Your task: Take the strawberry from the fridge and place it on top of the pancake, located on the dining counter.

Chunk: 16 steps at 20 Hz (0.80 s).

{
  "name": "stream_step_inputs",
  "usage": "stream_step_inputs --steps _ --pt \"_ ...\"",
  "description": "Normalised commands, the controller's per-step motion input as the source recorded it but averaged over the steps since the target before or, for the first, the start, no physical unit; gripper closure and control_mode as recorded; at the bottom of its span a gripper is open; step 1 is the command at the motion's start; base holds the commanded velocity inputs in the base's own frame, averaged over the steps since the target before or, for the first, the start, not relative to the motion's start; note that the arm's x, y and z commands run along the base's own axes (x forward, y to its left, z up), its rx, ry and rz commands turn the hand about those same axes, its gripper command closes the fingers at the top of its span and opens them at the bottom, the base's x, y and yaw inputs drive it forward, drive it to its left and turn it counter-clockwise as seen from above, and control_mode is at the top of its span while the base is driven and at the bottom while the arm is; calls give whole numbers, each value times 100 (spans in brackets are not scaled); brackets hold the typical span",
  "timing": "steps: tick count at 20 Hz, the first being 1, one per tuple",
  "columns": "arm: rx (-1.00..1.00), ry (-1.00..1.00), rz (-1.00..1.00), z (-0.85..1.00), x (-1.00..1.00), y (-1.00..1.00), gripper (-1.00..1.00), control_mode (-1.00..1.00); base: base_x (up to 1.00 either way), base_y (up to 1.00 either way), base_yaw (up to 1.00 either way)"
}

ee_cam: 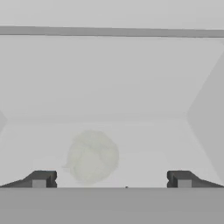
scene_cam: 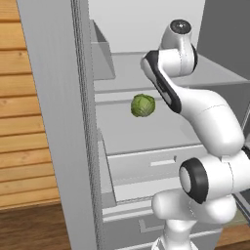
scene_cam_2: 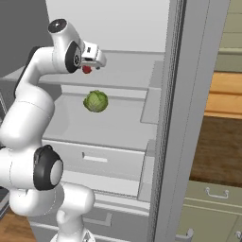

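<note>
The tall light-grey fridge stands open so the white arm can reach in, the green leafy cabbage ball resting on a lower white shelf, while the two-finger gripper, jaws wide and empty, hangs just above the tiny dark-red strawberry on the upper shelf, apparently lining up for the pick

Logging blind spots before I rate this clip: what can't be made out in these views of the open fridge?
- strawberry: right base view, mostly hidden behind the hand; its resting spot can't be told.
- cabbage: hand view, a pale blur seen through the shelf.
</note>
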Motion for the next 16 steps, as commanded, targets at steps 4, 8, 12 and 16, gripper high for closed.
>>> stream_step_inputs --steps 4,8,12,16 --pt "0 4 0 -26 10 0 -100 -100 0 0 0" --pt "0 13 0 -9 -23 0 -100 -100 0 0 0" --pt "0 13 -2 -16 -46 0 -100 -100 0 0 0" --pt "0 4 0 -16 -6 1 -100 -100 0 0 0"
